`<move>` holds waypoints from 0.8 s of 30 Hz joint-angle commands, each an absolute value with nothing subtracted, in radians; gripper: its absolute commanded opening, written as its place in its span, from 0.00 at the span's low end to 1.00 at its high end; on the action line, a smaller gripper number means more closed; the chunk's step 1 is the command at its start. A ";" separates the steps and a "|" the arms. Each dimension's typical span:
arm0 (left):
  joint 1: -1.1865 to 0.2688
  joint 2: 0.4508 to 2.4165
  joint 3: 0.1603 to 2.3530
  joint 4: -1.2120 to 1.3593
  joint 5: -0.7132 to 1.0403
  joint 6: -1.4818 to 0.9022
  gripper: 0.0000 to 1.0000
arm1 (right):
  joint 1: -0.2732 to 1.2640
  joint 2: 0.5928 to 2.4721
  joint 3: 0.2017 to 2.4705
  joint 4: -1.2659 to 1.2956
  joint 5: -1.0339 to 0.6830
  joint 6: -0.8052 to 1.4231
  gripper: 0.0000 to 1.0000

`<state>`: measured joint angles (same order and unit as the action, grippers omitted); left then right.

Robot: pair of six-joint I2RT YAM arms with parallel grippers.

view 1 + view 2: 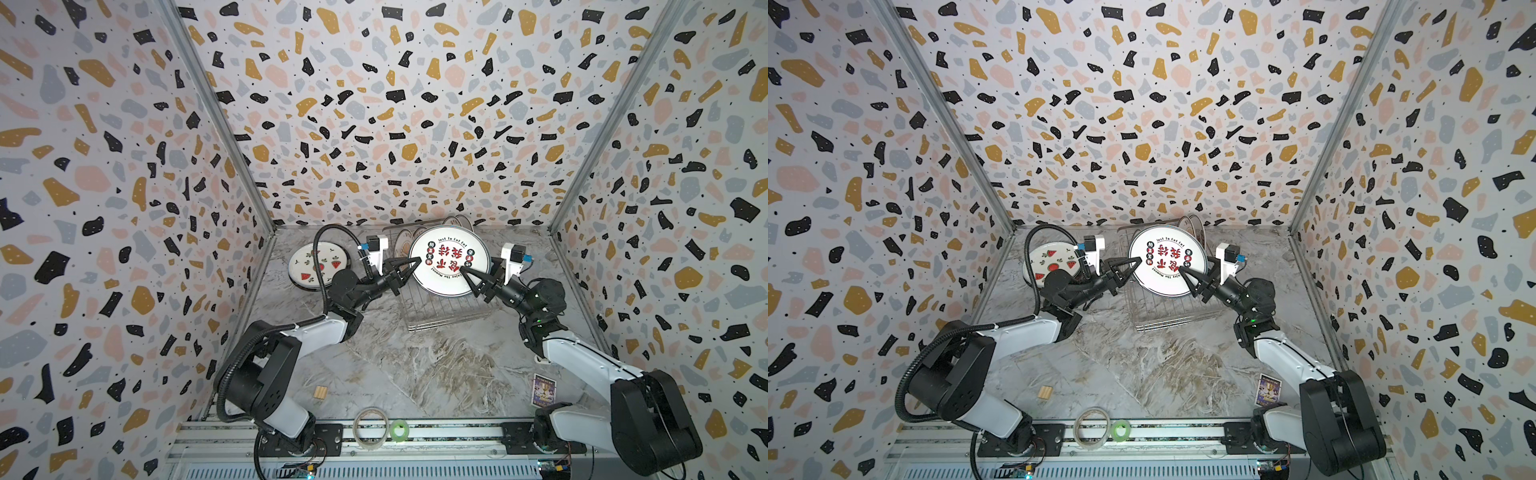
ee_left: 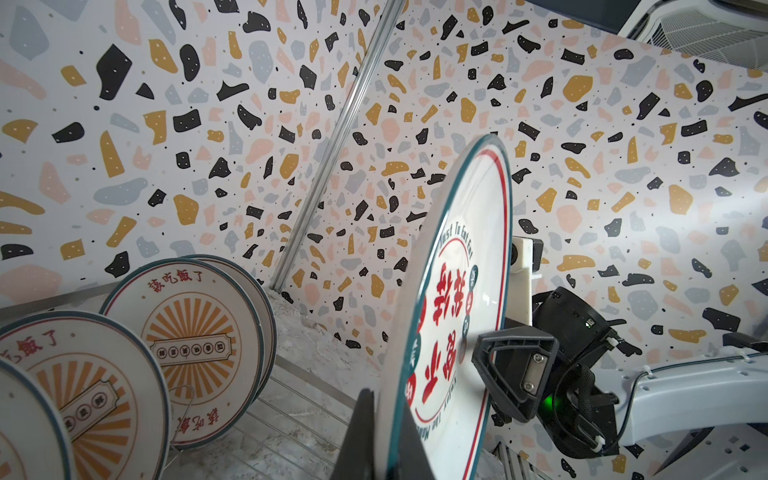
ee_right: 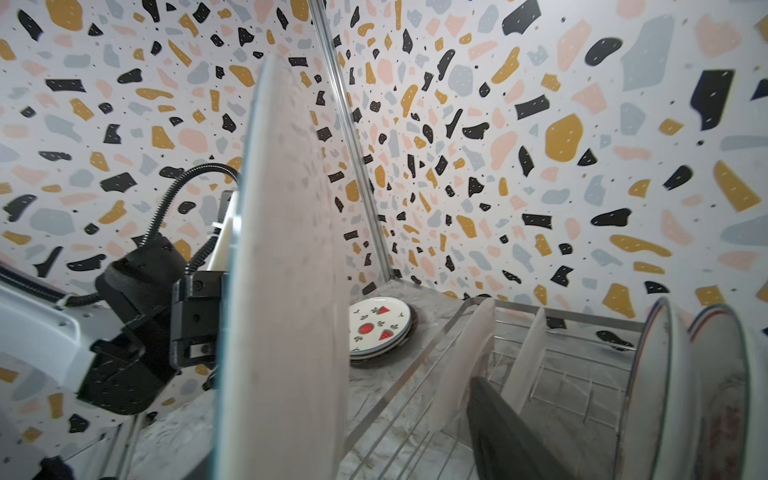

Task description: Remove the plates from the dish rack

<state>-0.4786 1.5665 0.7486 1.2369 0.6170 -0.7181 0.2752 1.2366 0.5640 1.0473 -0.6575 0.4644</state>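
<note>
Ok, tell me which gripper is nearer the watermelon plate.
Left. The left gripper pinches the red-character plate on its rim facing the watermelon plate; the right gripper sits at the opposite rim, farther away.

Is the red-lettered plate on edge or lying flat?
On edge: both wrist views show the plate edge-on, nearly upright, its rim pinched by the left hand.

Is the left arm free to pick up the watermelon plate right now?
Probably not: the left tool is shut on the red-character plate, holding it upright over the dish rack. The watermelon plate lies uncovered nearby.
</note>
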 commanded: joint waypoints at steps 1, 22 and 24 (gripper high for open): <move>-0.461 1.560 0.760 1.370 0.623 -0.781 0.00 | 0.279 1.202 0.591 1.035 -0.620 0.454 0.78; -0.350 1.540 0.680 1.377 0.509 -0.935 0.00 | 0.280 1.216 0.608 0.991 -0.463 0.485 0.99; -0.335 1.531 0.666 1.375 0.492 -0.945 0.00 | 0.280 1.223 0.616 0.980 -0.460 0.483 0.99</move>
<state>-0.3519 1.5673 0.6769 1.2617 0.5255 -0.9066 0.2764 1.2186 0.5682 0.9936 -0.4774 0.4747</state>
